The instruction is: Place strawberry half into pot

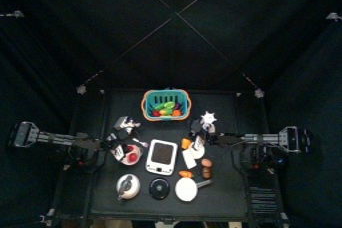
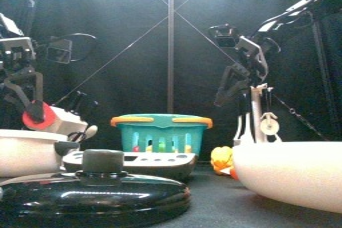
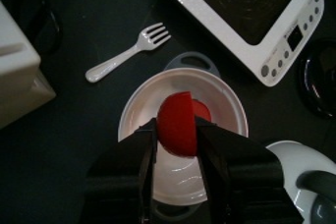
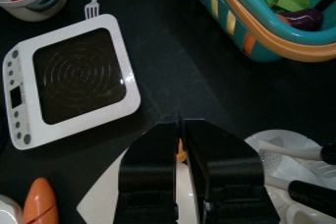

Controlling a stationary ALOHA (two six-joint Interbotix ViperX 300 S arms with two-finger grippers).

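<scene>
The strawberry half (image 3: 179,136) is a smooth, rounded red piece with a flat cut face, seen in the front view, pinched between the two jaws of the left claw (image 3: 179,155), directly above the small white pot (image 3: 184,130) on the black bench (image 3: 79,130). A white plastic fork (image 3: 128,52) lies beside the pot, near the white induction hob (image 3: 250,17). The right claw (image 4: 182,141) hangs over the bench with its jaws pressed together, gripping nothing visible.

Red strawberry half (image 3: 179,136), gripped by the left hand (image 3: 180,145), hangs above the white pot (image 3: 184,122).
</scene>
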